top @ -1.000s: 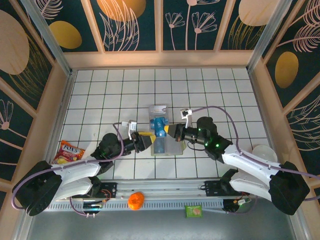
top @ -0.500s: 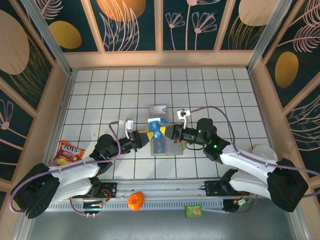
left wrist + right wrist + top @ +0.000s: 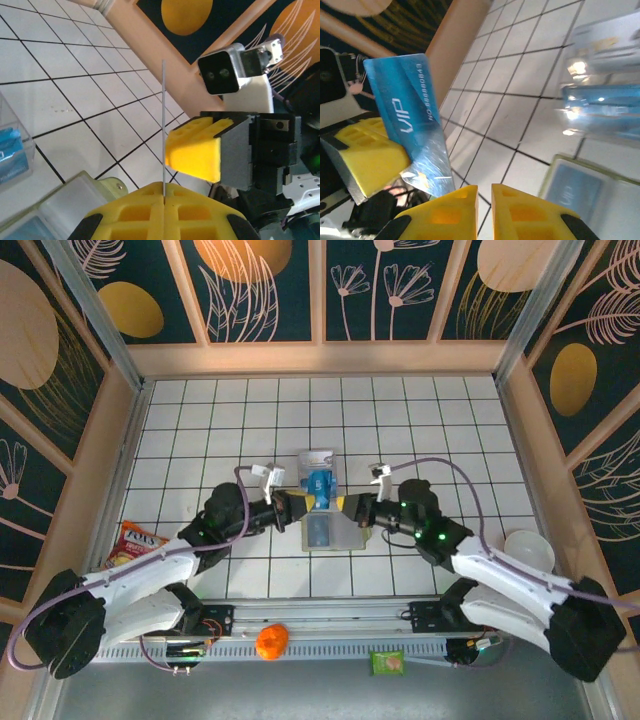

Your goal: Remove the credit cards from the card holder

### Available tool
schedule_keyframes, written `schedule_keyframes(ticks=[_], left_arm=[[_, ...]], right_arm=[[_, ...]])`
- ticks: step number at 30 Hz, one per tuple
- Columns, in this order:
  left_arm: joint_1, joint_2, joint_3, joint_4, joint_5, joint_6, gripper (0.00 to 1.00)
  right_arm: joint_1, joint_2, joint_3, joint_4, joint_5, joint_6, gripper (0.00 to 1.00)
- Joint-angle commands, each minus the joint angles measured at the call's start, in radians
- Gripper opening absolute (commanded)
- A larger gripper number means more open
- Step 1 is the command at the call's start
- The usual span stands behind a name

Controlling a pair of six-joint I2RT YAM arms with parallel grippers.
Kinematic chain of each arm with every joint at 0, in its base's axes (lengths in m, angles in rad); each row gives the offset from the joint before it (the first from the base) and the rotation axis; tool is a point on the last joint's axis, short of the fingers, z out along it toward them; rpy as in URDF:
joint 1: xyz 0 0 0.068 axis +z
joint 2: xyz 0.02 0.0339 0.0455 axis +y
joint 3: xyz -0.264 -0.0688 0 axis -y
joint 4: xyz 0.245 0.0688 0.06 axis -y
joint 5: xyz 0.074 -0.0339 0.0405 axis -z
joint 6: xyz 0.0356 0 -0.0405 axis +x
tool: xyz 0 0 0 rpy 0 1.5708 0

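Room: bare tiles [image 3: 220, 420] toward 12 o'clock; walls [image 3: 320, 358] well apart.
My left claw [image 3: 163, 192]: clamped on the blue card [image 3: 407, 115].
My right claw [image 3: 485, 192]: slightly apart, gap bare.
Holder [image 3: 345, 533]: open flat, 6 o'clock of my claws, second card [image 3: 575, 185] inside.
Hard to see: the held card shows edge-on to my left wrist, a thin line.
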Motion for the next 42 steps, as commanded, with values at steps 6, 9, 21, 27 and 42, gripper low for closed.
schedule_keyframes(ticks=[6,9,21,27,42], left_arm=[[-0.025,0.250,0.415,-0.578,-0.079,0.471,0.00],[-0.025,0.342,0.561,-0.735,-0.125,0.665,0.00],[-0.021,0.417,0.685,-0.975,-0.294,1.265,0.00],[0.004,0.494,0.743,-1.044,-0.297,1.369,0.00],[0.080,0.674,0.880,-1.127,-0.188,1.481,0.00]], right_arm=[[-0.087,-0.238,-0.038,-0.246,0.091,-0.058,0.17],[-0.118,-0.259,-0.047,-0.268,0.076,-0.063,0.17],[-0.241,-0.286,-0.107,-0.257,-0.048,-0.050,0.17],[-0.266,-0.260,-0.103,-0.248,-0.072,-0.049,0.17],[-0.281,-0.205,-0.081,-0.257,-0.064,-0.040,0.17]])
